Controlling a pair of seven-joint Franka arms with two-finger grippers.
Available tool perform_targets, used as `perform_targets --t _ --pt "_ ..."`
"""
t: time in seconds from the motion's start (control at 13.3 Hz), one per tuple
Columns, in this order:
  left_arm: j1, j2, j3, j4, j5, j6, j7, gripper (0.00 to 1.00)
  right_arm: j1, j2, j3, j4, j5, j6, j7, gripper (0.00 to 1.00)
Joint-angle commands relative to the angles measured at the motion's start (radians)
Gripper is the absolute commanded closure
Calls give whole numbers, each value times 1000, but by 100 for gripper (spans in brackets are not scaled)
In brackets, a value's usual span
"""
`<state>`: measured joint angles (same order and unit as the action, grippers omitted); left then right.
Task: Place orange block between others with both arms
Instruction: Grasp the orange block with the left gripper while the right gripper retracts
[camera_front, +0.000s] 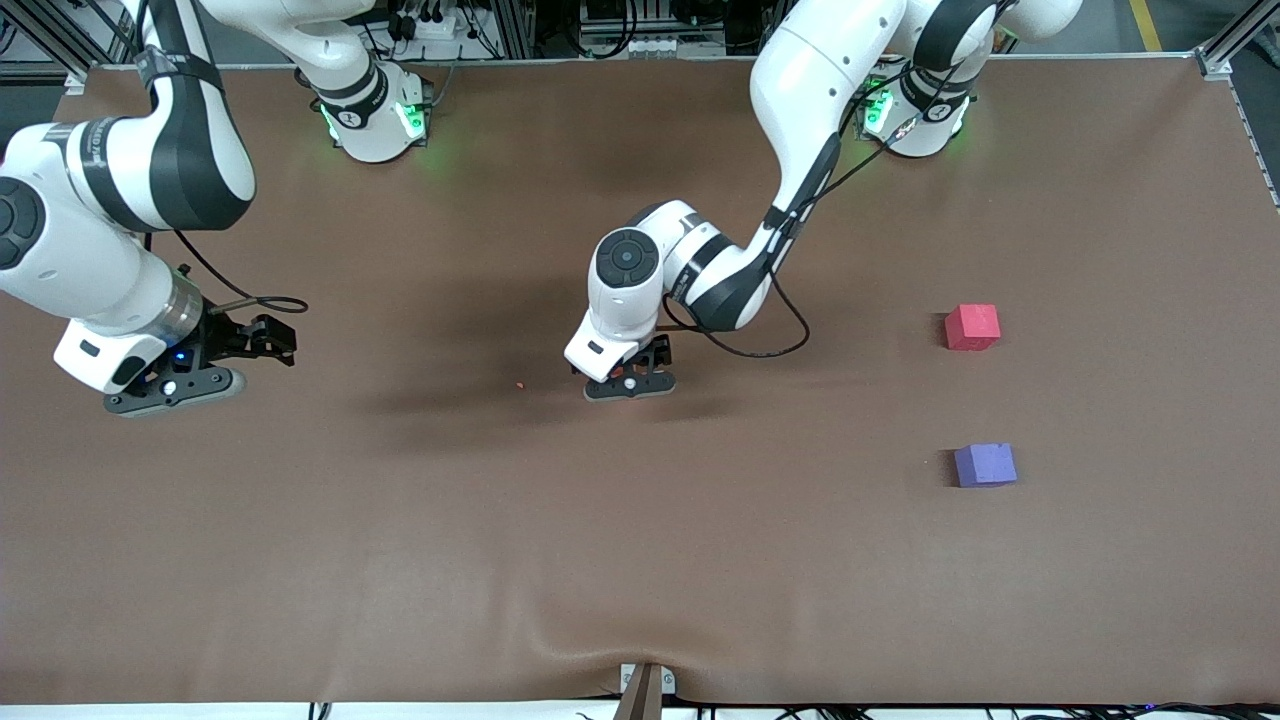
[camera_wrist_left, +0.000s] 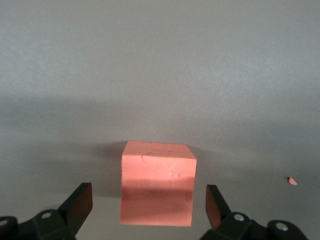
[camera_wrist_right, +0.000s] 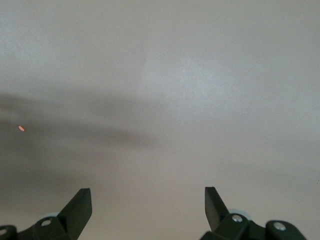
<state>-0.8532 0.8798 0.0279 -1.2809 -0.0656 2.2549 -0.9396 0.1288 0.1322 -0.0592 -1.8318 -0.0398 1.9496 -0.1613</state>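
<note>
The orange block (camera_wrist_left: 157, 185) rests on the brown table, and my left gripper (camera_wrist_left: 149, 194) is open around it, one finger on either side with a gap to each face. In the front view this gripper (camera_front: 632, 380) is low at the table's middle and hides nearly all of the block. The others, a pinkish-red cube (camera_front: 972, 326) and a purple cube (camera_front: 985, 465), sit apart toward the left arm's end, the purple one nearer the front camera. My right gripper (camera_front: 245, 345) is open over bare table at the right arm's end, with nothing between its fingers (camera_wrist_right: 80, 205).
A tiny orange crumb (camera_front: 520, 384) lies on the table (camera_front: 640, 560) beside the left gripper, toward the right arm's end. A bare stretch of table separates the red and purple cubes. A clamp (camera_front: 645, 685) holds the table's front edge.
</note>
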Motion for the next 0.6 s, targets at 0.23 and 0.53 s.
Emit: perform_targets --t 0.23,0.53 --pt "-12 51 1 32 -16 28 -44 3 -55 -40 21 -18 -14 -26 -14 0" --pt "-3 53 -11 26 -16 26 -22 100 -60 -104 19 2 -8 -104 -12 0"
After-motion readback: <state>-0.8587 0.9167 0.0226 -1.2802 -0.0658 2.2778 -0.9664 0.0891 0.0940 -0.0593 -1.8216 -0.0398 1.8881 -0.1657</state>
